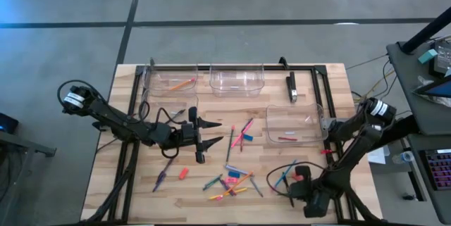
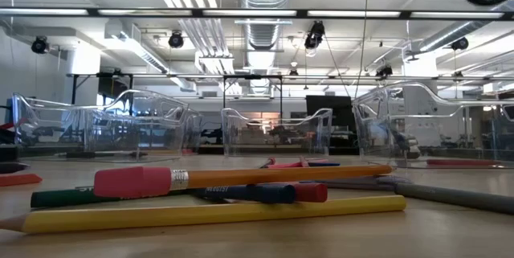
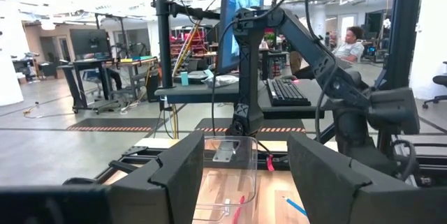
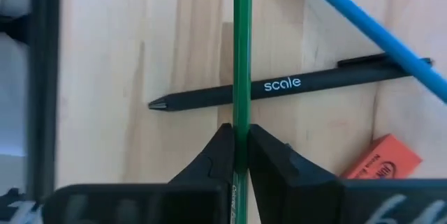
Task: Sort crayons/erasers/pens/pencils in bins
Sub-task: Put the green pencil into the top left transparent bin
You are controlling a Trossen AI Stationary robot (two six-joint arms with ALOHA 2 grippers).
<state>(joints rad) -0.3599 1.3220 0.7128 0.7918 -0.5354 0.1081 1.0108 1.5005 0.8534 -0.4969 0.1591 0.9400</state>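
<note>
Clear plastic bins, rounded corners, glossy: in the high view I see one at upper left [image 1: 171, 79] holding an orange pencil [image 1: 182, 84], one at top centre [image 1: 237, 78], one at centre right [image 1: 294, 124] with a red stick inside. The fourth I can't separate out.

Left gripper [image 1: 209, 139] sits left of centre in the high view, arm stretched flat, well above the pale wood table [image 1: 141, 191], fingers spread apart, nothing between them. Its wrist view confirms it: two blunt dark fingers [image 3: 174, 175] wide apart, the centre-right bin framed in the gap.

Centre of the high view: loose scatter of thin pencils, short crayons and a small red-orange eraser [image 1: 183, 173]. Low view gives texture the overhead lacks: a yellow pencil [image 2: 225, 212] lying flat in front, a pink rubber tip with metal ferrule [image 2: 132, 182] on the one behind.

Right gripper [image 1: 294, 178] is at lower right, arm folded back on itself. Only its wrist view shows the grip: fingers [image 4: 216, 155] clamped together on a thin green pencil [image 4: 242, 56], which crosses over a matte black pen [image 4: 286, 86] printed "scale". A blue pencil [image 4: 370, 25] and an orange eraser block [image 4: 380, 158] lie beside it.
</note>
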